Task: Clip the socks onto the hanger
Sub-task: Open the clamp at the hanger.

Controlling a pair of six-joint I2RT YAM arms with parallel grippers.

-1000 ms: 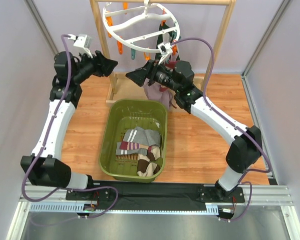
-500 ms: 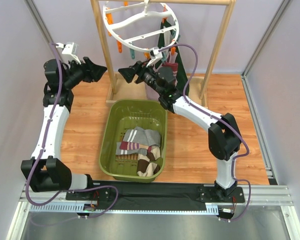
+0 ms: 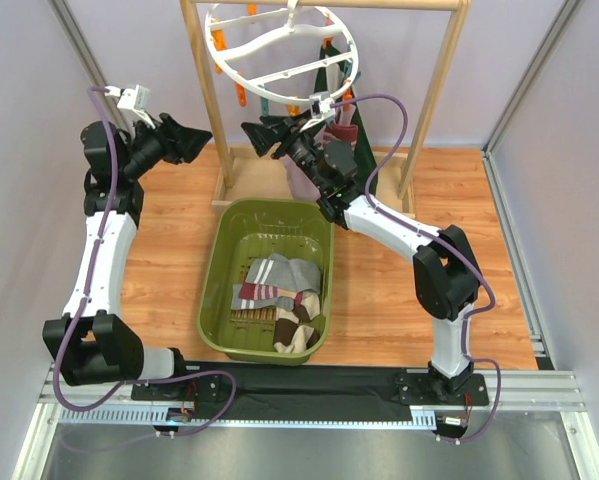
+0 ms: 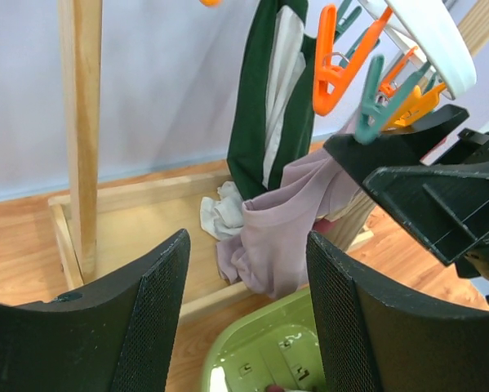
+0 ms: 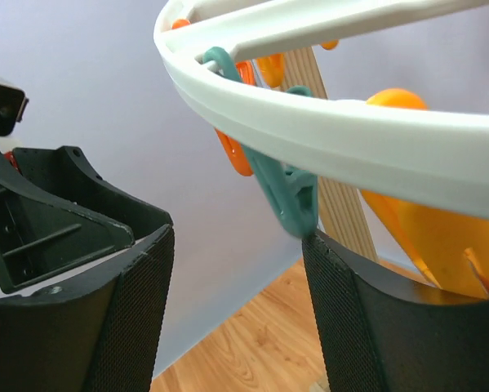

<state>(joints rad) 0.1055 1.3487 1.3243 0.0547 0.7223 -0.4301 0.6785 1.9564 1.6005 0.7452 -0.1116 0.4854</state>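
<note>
Black left gripper (image 4: pixel 246 245) held up at the far left, jaws apart, nothing between them. It points right, toward the wooden rack's left post (image 4: pixel 81 122).

Olive basket (image 3: pixel 211 290) sits on the wood-grain surface (image 3: pixel 399 290), near centre, between the two arms. Three socks lie in its near half:
- grey sock with white stripes (image 3: pixel 281 270) on top, toward the far side;
- maroon-pink striped sock (image 3: pixel 257 293) just beside it;
- brown-and-cream argyle sock (image 3: pixel 295 325) nearest the front wall.

Right gripper (image 5: pixel 237 237) is raised above the basket's far rim and faces the left gripper, tips near each other but apart. Its jaws are spread and grip nothing. A teal clip (image 5: pixel 289 192) hangs down to just above one finger; contact cannot be told.

White ring hanger (image 5: pixel 326 131) hangs from the rack's top rail, directly over the right gripper. Orange clips (image 4: pixel 334 65) and teal clips dangle from its rim.

Two socks hang on the hanger's right side:
- dark green sock (image 4: pixel 256 98), hanging straight;
- lilac-grey sock (image 4: pixel 285 229), lower end bunched just over the rack's base frame.

Which clips hold them is hidden. Something maroon (image 3: pixel 344 128) shows beside them, detail unclear.
</note>
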